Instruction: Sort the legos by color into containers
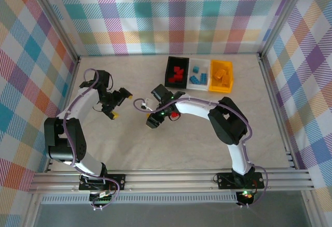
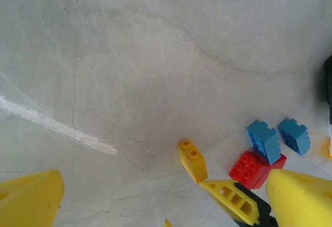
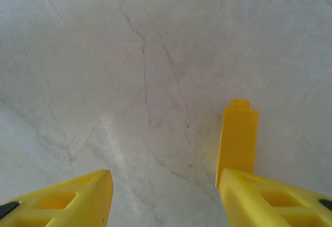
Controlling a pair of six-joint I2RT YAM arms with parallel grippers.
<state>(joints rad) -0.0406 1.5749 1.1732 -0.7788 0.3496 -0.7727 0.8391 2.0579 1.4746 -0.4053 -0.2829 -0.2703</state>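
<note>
- the right hand (image 3: 165,180) hangs low over the surface (image 3: 155,56), half spread, with nothing between its jaws.
- the yellow brick (image 3: 238,139) lies on its side just ahead of one finger (image 3: 275,198), the one on the right of the wrist view. it is in line with that fingertip rather than in the gap.
- closing from here would likely catch nothing. a descent could set that fingertip on top of the brick, and a push forward could shove it along. lying on its side, it would probably turn or skid.
- two blue bricks (image 2: 264,141) and a red brick (image 2: 251,169) lie touching each other near the yellow one. a knocked brick could slide into them and scatter the group, making later picks harder.
- the left hand (image 2: 165,183) is spread wide and holds nothing. it hovers near the same patch, looking at the same bricks. if both arms move in together they could bump.
- at the far side sit the black bin (image 1: 168,70) with red bricks, the white bin (image 1: 199,61) with blue and the yellow-orange bin (image 1: 230,74) with yellow.
- the yellow-orange bin is the furthest of the three from the right hand. a weak corner grip could drop the brick into the wrong bin on the way across.
</note>
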